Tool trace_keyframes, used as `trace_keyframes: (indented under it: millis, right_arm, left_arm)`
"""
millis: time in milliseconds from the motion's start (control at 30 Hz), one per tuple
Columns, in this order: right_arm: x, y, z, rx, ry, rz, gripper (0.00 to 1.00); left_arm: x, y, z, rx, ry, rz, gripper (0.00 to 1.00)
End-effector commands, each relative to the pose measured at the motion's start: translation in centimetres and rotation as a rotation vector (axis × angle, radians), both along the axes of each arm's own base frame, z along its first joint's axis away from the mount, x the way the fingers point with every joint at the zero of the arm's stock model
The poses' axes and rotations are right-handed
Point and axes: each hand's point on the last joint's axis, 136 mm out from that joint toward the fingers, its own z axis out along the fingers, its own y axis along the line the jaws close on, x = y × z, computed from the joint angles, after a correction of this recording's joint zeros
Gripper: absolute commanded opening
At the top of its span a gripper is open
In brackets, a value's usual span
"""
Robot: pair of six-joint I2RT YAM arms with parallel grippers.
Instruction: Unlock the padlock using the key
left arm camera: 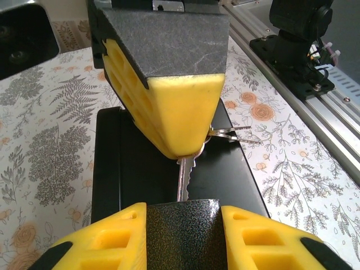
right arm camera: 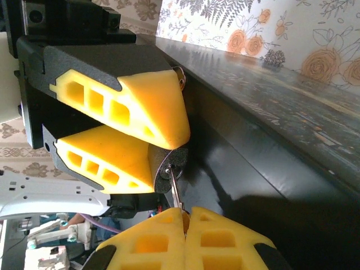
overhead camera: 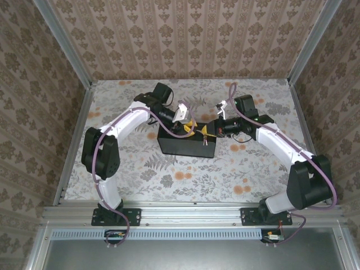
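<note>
The padlock [left arm camera: 183,236], a small body with a dark speckled finish, sits clamped between the yellow fingers of my left gripper [left arm camera: 183,216], just above the black box [left arm camera: 135,169]. My right gripper [right arm camera: 185,216] is shut on the bow of the key [right arm camera: 176,194]. The thin silver blade of the key [left arm camera: 184,180] runs from the right gripper [left arm camera: 183,149] to the padlock, and its tip is in the keyhole on the padlock [right arm camera: 169,169] face. From above, my left gripper [overhead camera: 188,125] and right gripper [overhead camera: 209,133] meet over the box [overhead camera: 185,145].
A key ring [left arm camera: 222,134] hangs beside the right fingertips. The floor [overhead camera: 185,180] has a printed flower pattern. Patterned walls close in three sides. A metal rail [left arm camera: 315,112] and the right arm's base [left arm camera: 298,45] lie at the near edge.
</note>
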Motion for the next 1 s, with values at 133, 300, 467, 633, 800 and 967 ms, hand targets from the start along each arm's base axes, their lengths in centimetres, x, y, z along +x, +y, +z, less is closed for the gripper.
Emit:
trace_keyframes:
  millis: [133, 300, 467, 633, 800, 967]
  right_arm:
    - [-0.4, 1.3, 2.0, 0.103, -0.043, 0.107, 0.0]
    - [-1.5, 1.4, 2.2, 0.129, -0.052, 0.14, 0.0]
    - [-2.0, 1.6, 2.3, 0.149, -0.062, 0.162, 0.0]
    - [-2.3, 2.4, 2.1, 0.153, -0.039, 0.191, 0.0]
    - [-2.3, 2.7, 2.8, 0.161, -0.056, 0.205, 0.0]
    - [-2.1, 2.9, 3.3, 0.159, -0.053, 0.2, 0.0]
  left_arm:
    - [-1.7, -0.5, 3.7, -0.163, -0.068, -0.089, 0.15]
    - [-1.3, 0.3, 3.8, -0.183, -0.057, -0.079, 0.15]
    - [-1.2, 0.5, 4.0, -0.188, -0.06, -0.084, 0.15]
    - [-1.4, 0.4, 3.7, -0.175, -0.076, -0.091, 0.14]
    - [-1.7, 0.0, 2.6, -0.119, -0.125, -0.094, 0.14]
    - [-1.5, -0.3, 2.0, -0.094, -0.168, -0.082, 0.12]
